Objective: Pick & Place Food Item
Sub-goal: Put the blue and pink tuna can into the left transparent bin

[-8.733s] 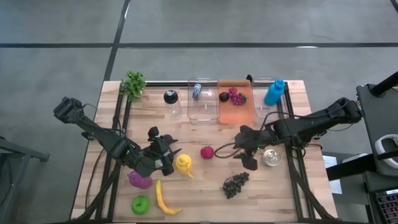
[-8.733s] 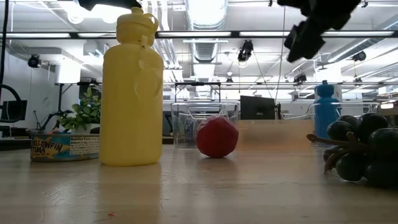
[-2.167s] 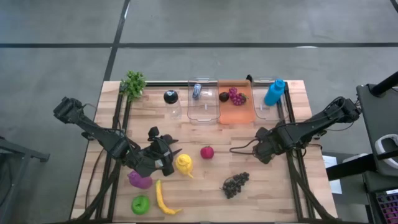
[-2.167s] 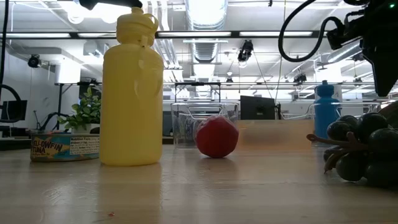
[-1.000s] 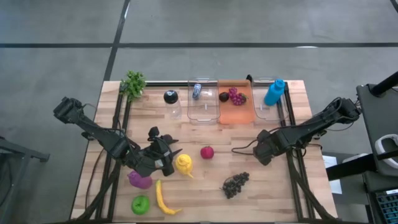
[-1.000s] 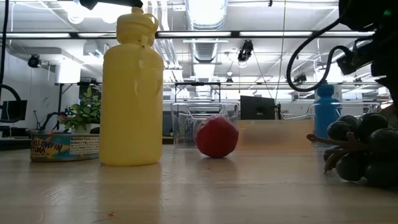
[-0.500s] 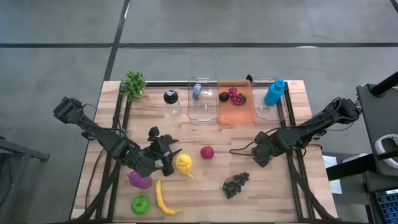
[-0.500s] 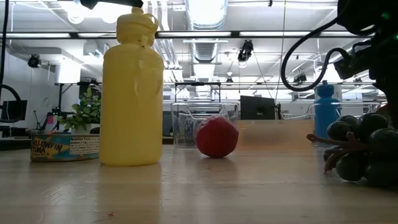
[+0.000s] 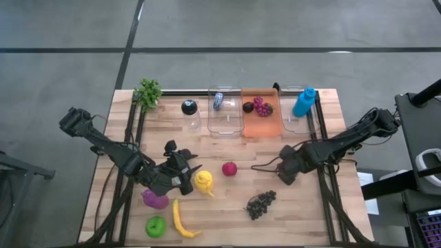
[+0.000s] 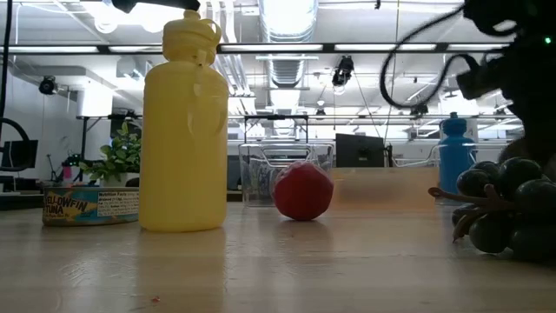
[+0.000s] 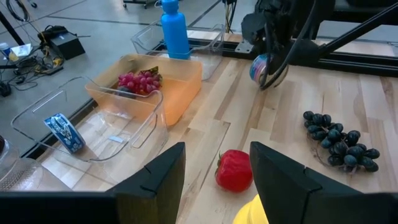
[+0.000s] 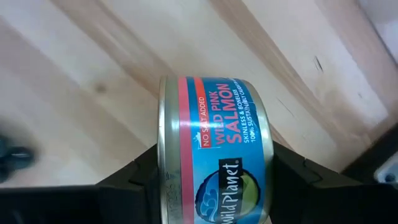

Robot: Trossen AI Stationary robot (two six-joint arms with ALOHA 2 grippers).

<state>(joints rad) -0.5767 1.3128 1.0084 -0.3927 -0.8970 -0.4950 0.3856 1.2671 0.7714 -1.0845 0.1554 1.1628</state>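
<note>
My right gripper [image 9: 288,172], right of centre in the overhead frame, has just narrowed its fingers onto the salmon can [image 12: 214,149], now clamped and clear of the table [image 9: 234,210]; my left gripper [image 9: 185,172], lower left, waits with fingers apart

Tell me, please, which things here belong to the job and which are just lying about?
Job:
right pincer, closed around the blue-labelled salmon can
orange plastic bin
clear plastic bin

Lying about:
yellow plastic bottle
red strawberry
dark grape bunch
blue bottle
</note>
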